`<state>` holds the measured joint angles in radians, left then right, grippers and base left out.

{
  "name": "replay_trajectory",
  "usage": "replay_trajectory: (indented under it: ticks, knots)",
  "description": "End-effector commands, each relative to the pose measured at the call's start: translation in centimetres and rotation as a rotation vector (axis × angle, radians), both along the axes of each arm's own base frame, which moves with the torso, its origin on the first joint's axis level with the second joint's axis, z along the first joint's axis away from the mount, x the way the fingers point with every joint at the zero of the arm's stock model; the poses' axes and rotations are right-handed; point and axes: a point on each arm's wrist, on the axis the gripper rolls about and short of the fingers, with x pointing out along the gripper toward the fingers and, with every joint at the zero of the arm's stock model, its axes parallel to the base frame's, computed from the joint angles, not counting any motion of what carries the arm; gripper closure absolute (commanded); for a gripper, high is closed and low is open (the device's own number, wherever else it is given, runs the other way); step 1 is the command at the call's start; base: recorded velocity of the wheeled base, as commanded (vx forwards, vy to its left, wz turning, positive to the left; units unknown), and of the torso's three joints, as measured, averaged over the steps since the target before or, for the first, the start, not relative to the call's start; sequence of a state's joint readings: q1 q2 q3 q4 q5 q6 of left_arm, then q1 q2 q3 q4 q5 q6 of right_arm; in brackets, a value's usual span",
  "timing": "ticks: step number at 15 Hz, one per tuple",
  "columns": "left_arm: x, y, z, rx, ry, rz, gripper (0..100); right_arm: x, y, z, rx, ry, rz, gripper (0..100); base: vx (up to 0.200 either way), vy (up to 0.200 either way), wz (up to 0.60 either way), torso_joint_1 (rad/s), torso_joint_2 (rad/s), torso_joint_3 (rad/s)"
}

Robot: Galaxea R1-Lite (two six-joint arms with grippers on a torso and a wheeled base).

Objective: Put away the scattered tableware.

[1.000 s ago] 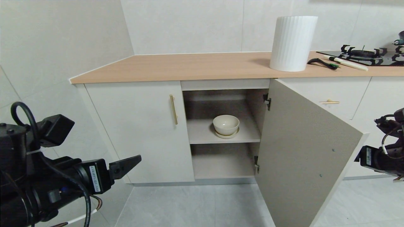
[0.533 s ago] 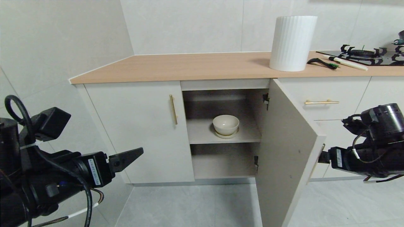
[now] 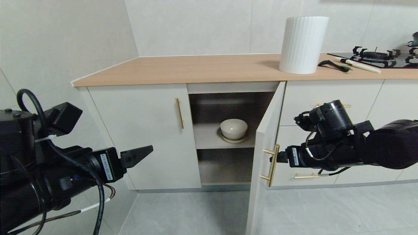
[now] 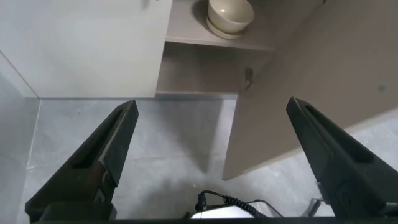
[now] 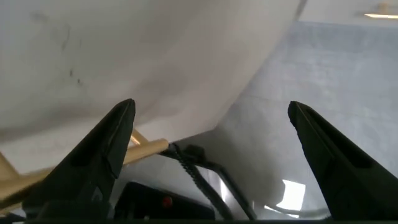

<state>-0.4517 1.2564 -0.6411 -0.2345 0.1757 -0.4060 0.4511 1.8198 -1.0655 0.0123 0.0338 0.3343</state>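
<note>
While the right gripper, jaws spread wide, sits at the gold handle of the cabinet door at centre-right, the left gripper hangs wide and empty at lower left.

one bowl, one saucer, one tall white canister, two cupboard doors, two countertop utensils

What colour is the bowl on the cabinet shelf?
The bowl is cream; head view shows it best.
</note>
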Motion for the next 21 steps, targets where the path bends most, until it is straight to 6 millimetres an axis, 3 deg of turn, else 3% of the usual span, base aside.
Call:
replay_trajectory:
  ticks: [1, 3, 7, 13, 18, 21]
  knots:
    - [0.1, 0.0, -0.1, 0.008, 0.004, 0.014, 0, 2.3, 2.0, -2.6, 0.002, 0.023, 0.007, 0, 0.000, 0.000, 0.00, 0.000, 0.00, 0.000]
    - [0.2, -0.1, -0.3, 0.011, 0.009, 0.016, 0, 3.5, 2.6, -3.9, 0.042, -0.003, -0.019, 0, 0.000, 0.000, 0.00, 0.000, 0.00, 0.000]
    - [0.2, -0.1, -0.6, 0.018, 0.022, 0.014, 0, 4.3, 3.0, -4.1, 0.126, -0.028, -0.071, 0, 0.000, 0.000, 0.00, 0.000, 0.00, 0.000]
    - [-0.1, 0.1, -1.6, 0.128, 0.032, -0.020, 0, 4.4, 3.1, -4.5, 0.123, -0.027, -0.072, 0, 0.000, 0.000, 0.00, 0.000, 0.00, 0.000]
    - [-0.1, 0.1, -1.7, 0.126, 0.032, -0.020, 0, 4.0, 3.7, -4.9, 0.119, -0.014, -0.053, 0, 0.200, 0.000, 0.00, 0.000, 0.00, 0.003]
    - [-0.1, 0.1, -1.7, 0.128, 0.035, -0.020, 0, 3.8, 4.4, -5.3, 0.124, 0.002, -0.043, 0, 0.000, 0.000, 0.00, 0.000, 0.00, 0.000]
